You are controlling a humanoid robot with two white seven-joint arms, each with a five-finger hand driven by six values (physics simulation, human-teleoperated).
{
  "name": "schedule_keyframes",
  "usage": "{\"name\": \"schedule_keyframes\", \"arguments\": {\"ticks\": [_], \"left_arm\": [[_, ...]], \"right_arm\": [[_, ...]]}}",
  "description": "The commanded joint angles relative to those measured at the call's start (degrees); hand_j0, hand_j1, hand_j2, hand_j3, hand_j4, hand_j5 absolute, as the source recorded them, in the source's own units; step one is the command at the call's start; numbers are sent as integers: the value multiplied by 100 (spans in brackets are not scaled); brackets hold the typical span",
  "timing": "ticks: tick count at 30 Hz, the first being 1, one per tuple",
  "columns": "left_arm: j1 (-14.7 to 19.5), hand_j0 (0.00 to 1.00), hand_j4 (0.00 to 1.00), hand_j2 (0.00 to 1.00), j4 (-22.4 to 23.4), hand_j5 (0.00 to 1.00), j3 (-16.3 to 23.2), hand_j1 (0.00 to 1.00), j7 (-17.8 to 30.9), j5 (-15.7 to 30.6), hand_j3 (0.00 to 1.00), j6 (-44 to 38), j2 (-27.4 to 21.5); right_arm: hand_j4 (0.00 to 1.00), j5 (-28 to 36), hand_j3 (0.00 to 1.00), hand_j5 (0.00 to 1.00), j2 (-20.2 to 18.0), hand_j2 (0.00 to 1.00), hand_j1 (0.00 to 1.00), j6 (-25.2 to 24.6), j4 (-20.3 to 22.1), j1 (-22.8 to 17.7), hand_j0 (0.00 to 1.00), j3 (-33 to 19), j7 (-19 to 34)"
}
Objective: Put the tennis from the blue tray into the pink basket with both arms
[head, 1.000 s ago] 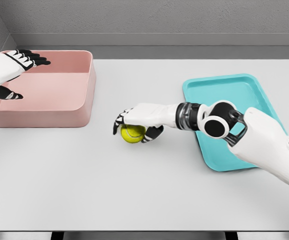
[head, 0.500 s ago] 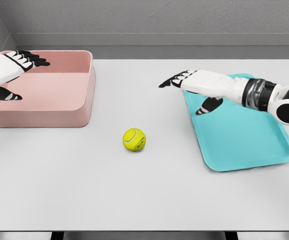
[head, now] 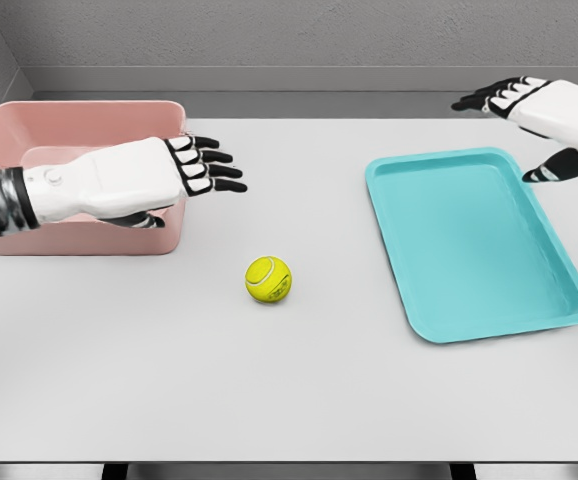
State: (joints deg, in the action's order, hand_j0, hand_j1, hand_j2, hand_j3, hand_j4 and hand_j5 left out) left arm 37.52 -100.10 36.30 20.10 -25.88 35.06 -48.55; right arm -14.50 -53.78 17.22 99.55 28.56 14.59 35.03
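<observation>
The yellow-green tennis ball (head: 268, 279) lies alone on the white table between the two containers. Nothing touches it. The blue tray (head: 474, 240) on the right holds nothing. At the left stands the pink basket (head: 89, 125), partly hidden by my left forearm. My left hand (head: 184, 172) reaches out over the basket's right wall, fingers spread and pointing right, above and left of the ball. My right hand (head: 529, 105) hovers open past the tray's far right corner, holding nothing.
The white table (head: 289, 390) stretches wide in front of the ball. A grey wall runs behind the table's far edge.
My right hand let go of the ball and pulled back to the far right, past the tray. My left hand swung from the basket's far left to over its right wall.
</observation>
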Motion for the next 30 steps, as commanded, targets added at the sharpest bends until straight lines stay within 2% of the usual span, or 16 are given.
{"name": "schedule_keyframes", "arguments": {"ticks": [1,2,4,7,12,15,19,22,30], "left_arm": [[87,100,100,100,-45,100,824,100,3,22,100,-6,187],[343,100,100,100,-45,100,1221,100,12,4,100,-6,293],[457,100,100,100,-36,100,1449,100,12,-163,100,-6,381],[870,100,100,100,-19,100,2029,100,12,-453,100,-6,451],[1266,100,100,100,8,100,2557,100,12,-593,100,-6,504],[1398,100,100,100,25,100,2706,100,12,-751,100,-6,539],[1486,100,100,100,34,100,2733,100,12,-1121,100,-6,627],[1565,100,100,100,78,100,2733,100,12,-1200,100,-6,724],[1609,100,100,100,122,100,2750,100,20,-2017,100,-6,821]], "right_arm": [[100,9,100,100,7,100,100,-8,29,-9,100,-62,-3],[100,17,100,100,-1,100,100,-8,29,0,100,-70,-3],[100,17,100,100,-1,100,100,-8,12,0,100,-79,-3],[100,9,100,100,7,100,100,-8,-15,0,100,-88,-3],[100,26,100,100,157,100,100,-8,-41,-9,100,-44,-3],[100,26,100,100,157,100,100,-8,-41,-9,100,-35,-3],[100,26,100,100,157,100,100,-8,-24,-9,100,-35,-3],[100,26,100,100,157,100,100,-8,3,-9,100,-35,-3],[100,26,100,100,148,100,100,-8,20,-9,100,-35,-3]]}}
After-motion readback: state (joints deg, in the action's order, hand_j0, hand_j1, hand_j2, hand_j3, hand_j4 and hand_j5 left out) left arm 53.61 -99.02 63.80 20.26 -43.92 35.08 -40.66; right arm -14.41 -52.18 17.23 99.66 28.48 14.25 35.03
